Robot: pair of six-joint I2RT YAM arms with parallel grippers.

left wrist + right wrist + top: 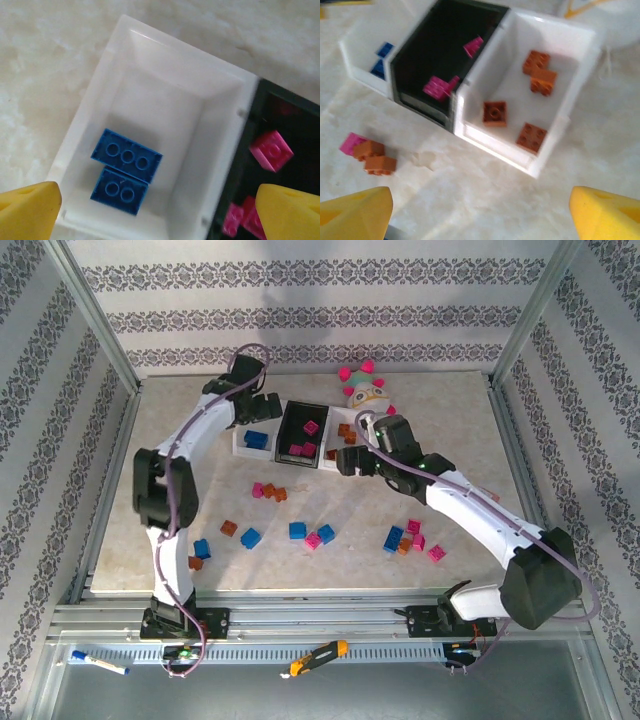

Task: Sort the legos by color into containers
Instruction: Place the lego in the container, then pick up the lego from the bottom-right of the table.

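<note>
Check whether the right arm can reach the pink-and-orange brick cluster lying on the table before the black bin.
Probably yes: the right gripper hangs open close by, and the brick cluster lies on bare table, with the bins beside the path, not across it.

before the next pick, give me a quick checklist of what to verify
1. Left gripper open and empty over the left white bin: ok.
2. Blue bricks alone in that bin: ok.
3. Black bin holds only pink bricks: ok.
4. Right white bin holds only orange bricks: ok.
5. Right gripper open and empty: ok.
6. Table cleared of loose bricks: not ok.
</note>
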